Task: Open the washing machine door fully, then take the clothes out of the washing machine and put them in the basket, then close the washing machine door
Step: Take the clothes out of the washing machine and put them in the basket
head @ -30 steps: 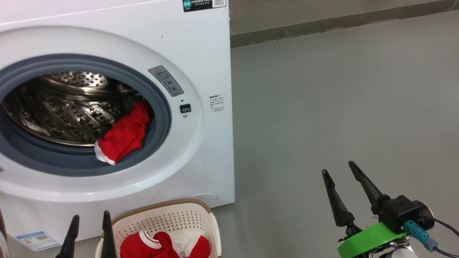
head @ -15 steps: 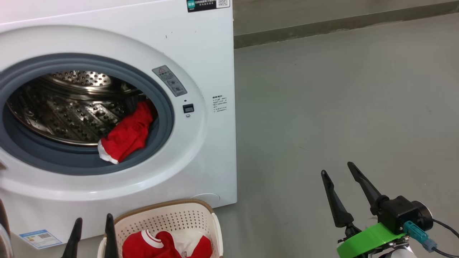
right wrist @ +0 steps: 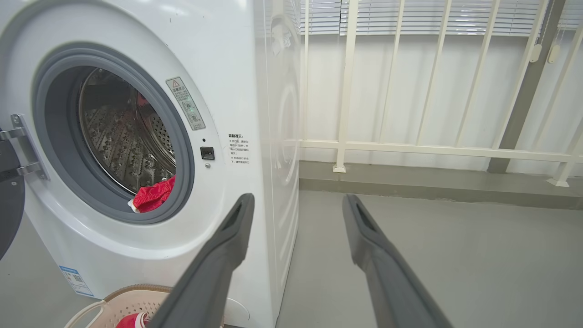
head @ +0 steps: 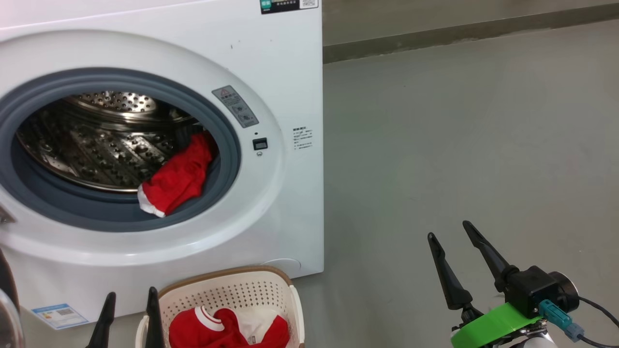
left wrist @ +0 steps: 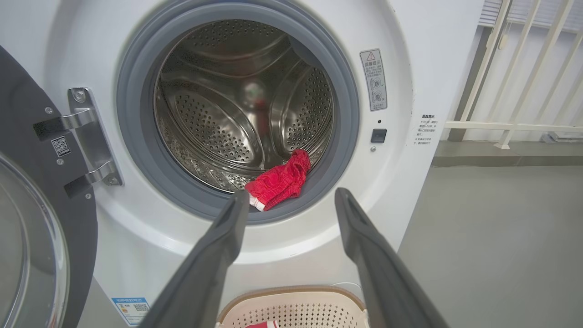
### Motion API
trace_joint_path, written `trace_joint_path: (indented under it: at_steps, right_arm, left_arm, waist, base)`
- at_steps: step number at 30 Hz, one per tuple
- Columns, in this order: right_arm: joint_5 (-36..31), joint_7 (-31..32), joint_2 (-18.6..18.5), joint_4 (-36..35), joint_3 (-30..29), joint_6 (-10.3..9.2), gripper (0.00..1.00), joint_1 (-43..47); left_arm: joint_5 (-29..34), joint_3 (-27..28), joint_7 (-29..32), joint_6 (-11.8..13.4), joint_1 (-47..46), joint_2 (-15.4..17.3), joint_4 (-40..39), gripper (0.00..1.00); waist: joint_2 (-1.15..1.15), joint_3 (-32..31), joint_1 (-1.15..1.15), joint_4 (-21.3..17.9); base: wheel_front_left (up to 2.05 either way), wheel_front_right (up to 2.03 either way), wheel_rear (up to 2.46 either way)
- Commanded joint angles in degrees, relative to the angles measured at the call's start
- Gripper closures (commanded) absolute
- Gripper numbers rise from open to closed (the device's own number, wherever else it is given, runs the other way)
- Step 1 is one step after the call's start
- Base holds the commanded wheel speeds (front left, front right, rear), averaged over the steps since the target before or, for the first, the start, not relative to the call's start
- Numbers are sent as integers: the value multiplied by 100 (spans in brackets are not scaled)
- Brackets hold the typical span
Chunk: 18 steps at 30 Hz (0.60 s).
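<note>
Head view: camera shift, clothes (head: 179, 176) unmoved.

Washing machine (head: 290, 72) white, grey rubber ring (head: 231, 145) round its mouth, shiny steel drum (head: 96, 145) dotted with holes. Clothes (head: 176, 179) in the drum bright red with a white cuff edge; more red-and-white in the basket (head: 232, 295) in front of the machine: cream, perforated, brown rim. Door (left wrist: 18, 105) left of the machine black-rimmed, clear glass. Blue label (head: 58, 315) low on the machine. Floor (head: 459, 145) grey. Left gripper (head: 132, 291) and right gripper (head: 448, 229) jaws black; green band (head: 488, 325) on the right one.
</note>
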Motion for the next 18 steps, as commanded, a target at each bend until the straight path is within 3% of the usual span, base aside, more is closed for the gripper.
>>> trace_joint_path:
  at_steps: [1,18]
  right_arm:
    - [14,-36,-64,-133,131,2,0,-53]
    - [23,-36,-96,-223,219,2,0,-305]
  left_arm:
    - [-21,152,30,36,-198,104,-158,0]
    - [31,-34,127,85,-650,109,-51,0]
  waist:
    - [0,22,0,63]
    - [0,446,0,221]
  base:
    - [0,0,0]
    - [0,0,0]
